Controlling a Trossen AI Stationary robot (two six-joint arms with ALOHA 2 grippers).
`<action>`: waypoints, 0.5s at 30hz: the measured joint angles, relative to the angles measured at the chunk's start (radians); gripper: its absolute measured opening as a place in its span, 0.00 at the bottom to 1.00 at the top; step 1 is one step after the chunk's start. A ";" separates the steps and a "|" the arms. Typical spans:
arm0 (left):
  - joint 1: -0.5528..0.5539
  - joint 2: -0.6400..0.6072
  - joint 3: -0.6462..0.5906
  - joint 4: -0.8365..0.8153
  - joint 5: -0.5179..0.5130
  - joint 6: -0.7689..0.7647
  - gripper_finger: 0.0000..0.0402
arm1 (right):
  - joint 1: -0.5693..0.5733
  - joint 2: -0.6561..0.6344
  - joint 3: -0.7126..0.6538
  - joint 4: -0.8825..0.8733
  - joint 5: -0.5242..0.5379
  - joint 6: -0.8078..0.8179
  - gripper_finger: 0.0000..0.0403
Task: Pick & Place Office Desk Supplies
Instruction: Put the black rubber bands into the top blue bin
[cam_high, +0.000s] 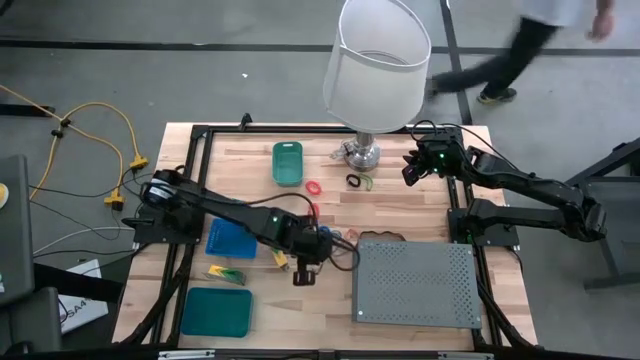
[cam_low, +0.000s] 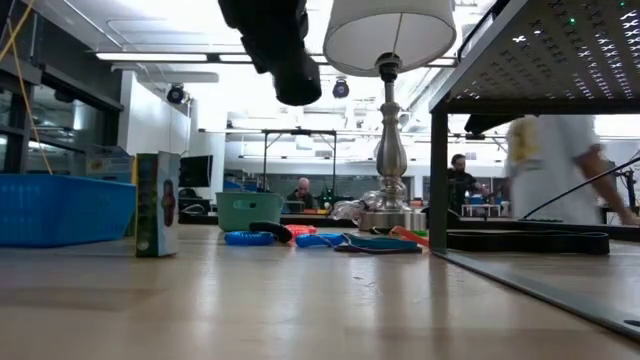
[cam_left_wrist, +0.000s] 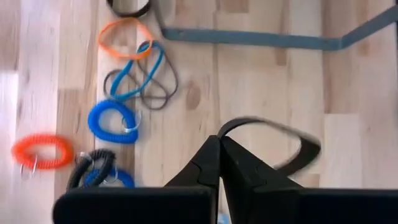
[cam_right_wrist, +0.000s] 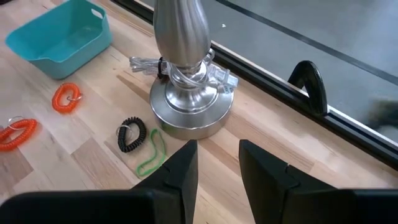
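My left gripper (cam_high: 303, 272) (cam_left_wrist: 221, 149) is over the table's middle, left of the grey perforated box (cam_high: 418, 283), and is shut on a thin black band (cam_left_wrist: 280, 134). On the wood beyond it lie an orange band (cam_left_wrist: 124, 37), blue and tan loops (cam_left_wrist: 143, 78), a blue coil (cam_left_wrist: 112, 121), an orange coil (cam_left_wrist: 42, 152) and a black coil (cam_left_wrist: 93, 165). My right gripper (cam_high: 412, 170) (cam_right_wrist: 217, 162) waits open at the far right, near the lamp base (cam_right_wrist: 189, 106). A black coil (cam_right_wrist: 132, 134) and a green band (cam_right_wrist: 152, 152) lie before it. My left gripper pinches the black band at one spot of its loop (cam_left_wrist: 227, 127) between its two shut fingertips, coming from above and slanting down. The rest of the loop (cam_left_wrist: 305, 149) stands out to one side of the fingers and looks lifted off the wood.
A white-shaded lamp (cam_high: 375, 60) stands at the far middle, with a teal bin (cam_high: 287, 162) to its left. A blue bin (cam_high: 230, 238), a yellow-green block (cam_high: 228, 273) and a teal tray (cam_high: 215, 312) sit at the near left. A person (cam_high: 520, 50) walks beyond the table.
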 joint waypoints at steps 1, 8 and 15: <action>0.001 0.000 0.000 -0.003 0.006 -0.004 0.00 | 0.000 0.000 0.000 0.000 0.000 0.000 0.26; 0.005 -0.044 -0.020 -0.056 0.032 -0.024 0.00 | 0.000 0.000 0.000 0.001 0.000 0.000 0.26; 0.005 -0.182 -0.192 -0.035 -0.001 -0.131 0.00 | 0.000 0.000 0.000 0.003 0.000 0.000 0.26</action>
